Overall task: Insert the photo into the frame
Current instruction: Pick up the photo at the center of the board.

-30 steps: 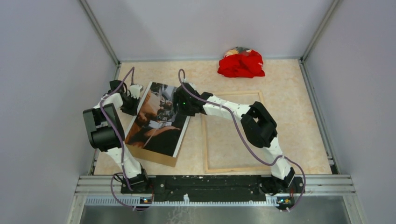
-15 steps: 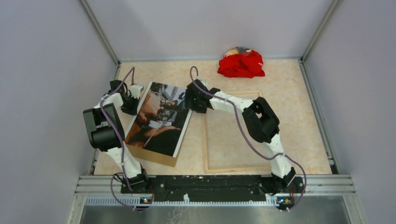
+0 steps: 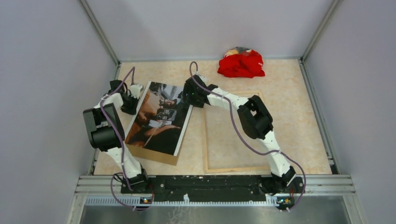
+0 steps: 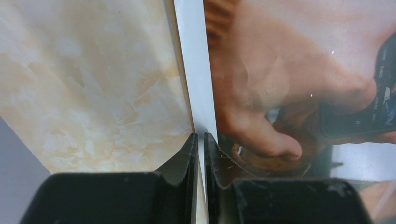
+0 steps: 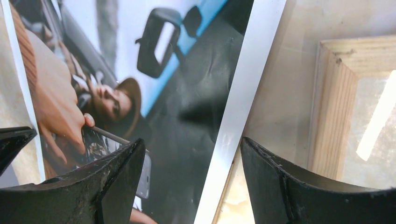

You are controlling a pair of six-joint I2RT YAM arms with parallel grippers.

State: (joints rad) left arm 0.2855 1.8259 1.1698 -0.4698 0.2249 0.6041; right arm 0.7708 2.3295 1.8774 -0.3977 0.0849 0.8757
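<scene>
- No text, brand, number or sign could be read in any of the views.
- On the photo [image 4: 280, 60], faint pale marks were noticed along the dark phone [image 4: 364, 112] printed at the right edge of the left wrist view; they were too small and blurred to be deciphered as letters or digits.

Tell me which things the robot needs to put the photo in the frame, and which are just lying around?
For the job:
- the photo, lying picture side up
- the frame, flat on the table beside it
- the brown board, under the photo

Just lying about:
- the red cloth, bunched at the far edge
</scene>
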